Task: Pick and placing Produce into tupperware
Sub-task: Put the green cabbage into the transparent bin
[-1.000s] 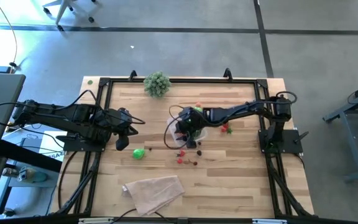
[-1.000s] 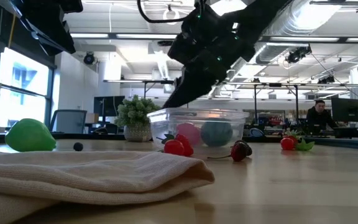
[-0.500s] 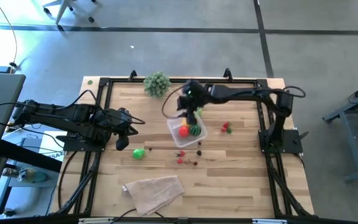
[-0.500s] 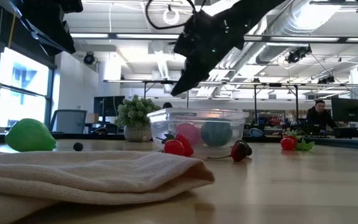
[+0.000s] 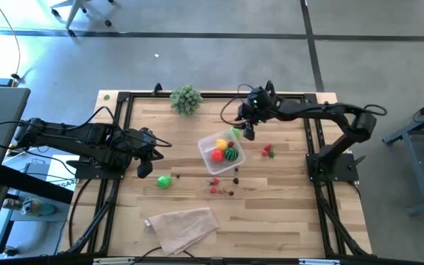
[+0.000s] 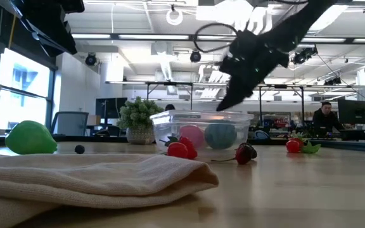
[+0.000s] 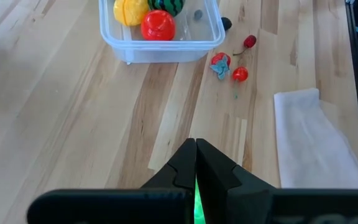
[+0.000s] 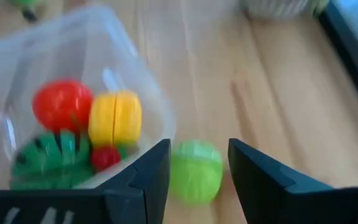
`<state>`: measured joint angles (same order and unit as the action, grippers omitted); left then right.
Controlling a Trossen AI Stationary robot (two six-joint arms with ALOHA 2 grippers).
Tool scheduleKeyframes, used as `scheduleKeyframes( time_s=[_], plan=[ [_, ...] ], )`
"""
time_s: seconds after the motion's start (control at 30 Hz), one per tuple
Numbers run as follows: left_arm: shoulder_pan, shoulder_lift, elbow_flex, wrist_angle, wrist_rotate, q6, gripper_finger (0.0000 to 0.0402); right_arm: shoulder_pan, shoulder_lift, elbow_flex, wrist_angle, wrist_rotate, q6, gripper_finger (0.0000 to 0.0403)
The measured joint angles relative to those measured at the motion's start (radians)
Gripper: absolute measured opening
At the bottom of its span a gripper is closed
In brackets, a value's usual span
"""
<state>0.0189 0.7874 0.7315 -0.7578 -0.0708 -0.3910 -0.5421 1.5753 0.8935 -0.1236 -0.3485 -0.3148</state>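
The clear tupperware (image 5: 213, 166) stands mid-table with a red (image 8: 62, 104), a yellow (image 8: 115, 118) and a striped green piece (image 8: 48, 157) inside. A light-green piece of produce (image 8: 195, 172) lies on the wood by its far right corner. My right gripper (image 8: 197, 149) hovers open above that piece, its fingers on either side in the right wrist view, touching nothing. More produce lies loose: a green piece (image 5: 165, 182) and small red ones (image 5: 269, 151) (image 5: 216, 185). My left gripper (image 7: 196, 148) waits shut at the table's left.
A beige cloth (image 5: 183, 227) lies crumpled near the front edge. A bushy pale-green plant ball (image 5: 186, 98) stands at the far edge. A dark frame (image 5: 212, 95) runs around the tabletop. A person sits in the room behind (image 6: 325, 120).
My right gripper has left the spot over the tupperware, swung toward the far edge and then toward the right, rolling somewhat, and now hangs by the box's far right corner. Its fingers have kept the same gap. The tupperware and its contents are now uncovered in the high view.
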Motion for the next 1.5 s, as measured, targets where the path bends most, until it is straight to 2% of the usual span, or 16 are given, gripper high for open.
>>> scheduleKeyframes(
  time_s=[0.17,0.37,0.67,0.83,1.03,1.5],
  plan=[
    [0.0,0.0,0.0,0.0,0.0,0.0,0.0001,-0.002,0.001,-0.062,0.06,-0.001,0.001,0.0154],
    [0.0,0.0,0.0,0.0,0.0,0.0,0.0001,-0.003,0.001,-0.066,0.03,0.004,0.038,0.0154],
    [0.0,0.0,0.0,0.0,0.0,0.0,0.0001,0.001,0.001,-0.066,-0.039,0.139,0.075,0.0176],
    [0.0,0.0,0.0,0.0,0.0,0.0,0.0001,0.02,0.004,-0.066,-0.025,0.139,0.073,0.0209],
    [0.0,0.0,0.0,0.0,0.0,0.0,0.0001,0.045,0.064,-0.066,0.011,0.139,0.072,0.0238],
    [0.0,0.0,0.0,0.0,0.0,0.0,0.0001,0.06,0.152,-0.066,0.107,0.135,0.044,0.0241]
  ],
)
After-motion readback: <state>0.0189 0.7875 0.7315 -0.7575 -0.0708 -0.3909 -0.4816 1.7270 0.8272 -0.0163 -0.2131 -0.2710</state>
